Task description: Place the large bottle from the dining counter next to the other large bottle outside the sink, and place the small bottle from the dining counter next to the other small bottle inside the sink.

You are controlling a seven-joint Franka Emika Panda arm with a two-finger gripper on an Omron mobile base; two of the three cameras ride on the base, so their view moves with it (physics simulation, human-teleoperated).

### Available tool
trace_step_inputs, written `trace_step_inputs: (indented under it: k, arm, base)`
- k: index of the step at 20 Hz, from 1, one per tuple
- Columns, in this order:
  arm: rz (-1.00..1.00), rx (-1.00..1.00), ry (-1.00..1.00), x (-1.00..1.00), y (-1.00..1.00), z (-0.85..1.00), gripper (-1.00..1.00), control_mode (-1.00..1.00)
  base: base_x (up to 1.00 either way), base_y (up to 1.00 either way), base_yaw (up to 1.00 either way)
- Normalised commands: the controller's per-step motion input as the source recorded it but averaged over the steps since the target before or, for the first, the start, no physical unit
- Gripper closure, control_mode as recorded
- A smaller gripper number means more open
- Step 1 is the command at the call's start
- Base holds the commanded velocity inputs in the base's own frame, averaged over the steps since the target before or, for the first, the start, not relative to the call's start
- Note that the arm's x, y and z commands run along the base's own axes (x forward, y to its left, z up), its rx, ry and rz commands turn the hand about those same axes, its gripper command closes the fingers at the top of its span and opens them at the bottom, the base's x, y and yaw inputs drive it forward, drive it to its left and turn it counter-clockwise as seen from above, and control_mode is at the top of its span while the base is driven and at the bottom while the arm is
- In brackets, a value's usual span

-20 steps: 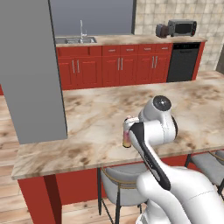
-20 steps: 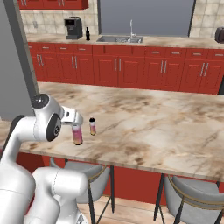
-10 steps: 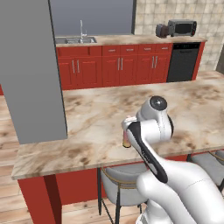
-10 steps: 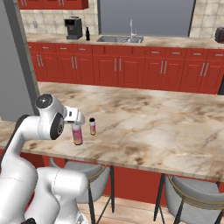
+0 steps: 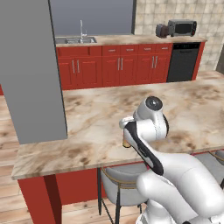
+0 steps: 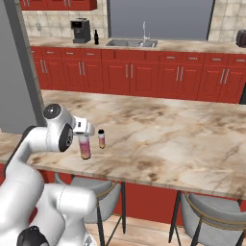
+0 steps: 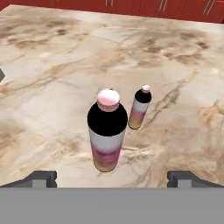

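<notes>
While the arm bends low over the near edge of the dining counter (image 6: 158,139), the gripper (image 7: 112,177) hangs just above the large bottle (image 7: 106,134), with its two dark fingertips (image 7: 41,178) spread wide apart, one on each side of the bottle and touching nothing. The large bottle stands upright on the marble top, with a pink cap, a black shoulder, a white middle and a pink-to-yellow base. Just beside it, a little farther from the edge, the small bottle (image 7: 139,113) stands upright too, with the same colouring; the two are close but not touching. In the right base view the large bottle (image 6: 85,146) sits directly under the white hand, and the small bottle (image 6: 101,138) stands to its right. Across the kitchen, the sink (image 6: 132,43) with its tall tap is set in the far red-cabinet counter, and a dark bottle (image 6: 96,37) stands next to a coffee machine (image 6: 80,30) to the left of it. A microwave (image 5: 181,28) sits at the right end of that counter in the left base view.
</notes>
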Motion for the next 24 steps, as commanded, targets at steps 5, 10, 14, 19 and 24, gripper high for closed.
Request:
trace_step_inputs:
  k: [5,10,14,19,24]
  arm:
    - [0.0,0.0,0.0,0.21,0.02,-0.14,-1.0,-1.0]
    - [0.0,0.0,0.0,0.22,0.0,-0.16,-1.0,-1.0]
    - [0.0,0.0,0.0,0.23,0.0,-0.15,-1.0,-1.0]
    - [0.0,0.0,0.0,0.21,0.01,-0.1,-1.0,-1.0]
    - [0.0,0.0,0.0,0.18,0.01,-0.05,-1.0,-1.0]
  base:
    - [0.0,0.0,0.0]
    - [0.0,0.0,0.0]
    - [0.0,0.0,0.0]
    - [0.0,0.0,0.0]
    - [0.0,0.0,0.0]
